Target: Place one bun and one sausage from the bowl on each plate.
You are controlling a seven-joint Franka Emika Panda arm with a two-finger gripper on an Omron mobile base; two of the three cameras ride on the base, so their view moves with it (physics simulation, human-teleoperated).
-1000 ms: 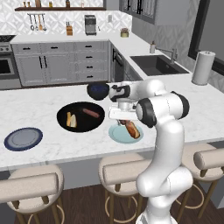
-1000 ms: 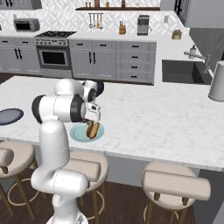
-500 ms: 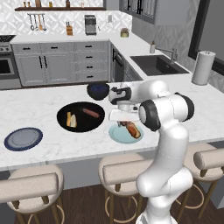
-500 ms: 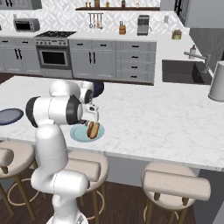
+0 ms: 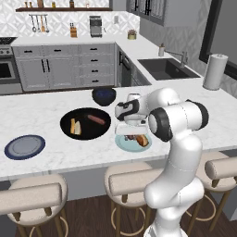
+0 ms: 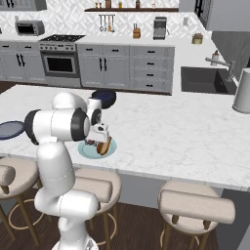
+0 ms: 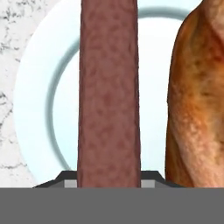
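- The claw (image 5: 131, 135) hung low over the teal plate (image 5: 121, 141), pointing down at it.
- In the hand view a sausage (image 7: 109, 96) ran lengthwise up from between the finger tips, so the claw was closed on the sausage.
- The teal plate (image 7: 35, 100) lay directly beneath the sausage, on the marble counter (image 7: 13, 39).
- A browned bun (image 7: 197, 105) lay on that plate just beside the sausage; whether the two touched could not be told.
- From the right base view the bun (image 6: 102, 146) showed under the claw (image 6: 97, 140) on the teal plate (image 6: 88, 152).
- The black bowl (image 5: 85, 124) sat on the counter (image 5: 41, 111) near the claw, to its left in the left base view.
- Inside the bowl lay a second sausage (image 5: 96, 119) and a second bun (image 5: 75, 127), apart from each other.
- The navy plate (image 5: 24, 146) lay well apart from the claw, beyond the bowl, with nothing on it.
- A small dark-blue bowl (image 5: 104, 96) stood behind the claw's spot, near the black bowl's far rim.
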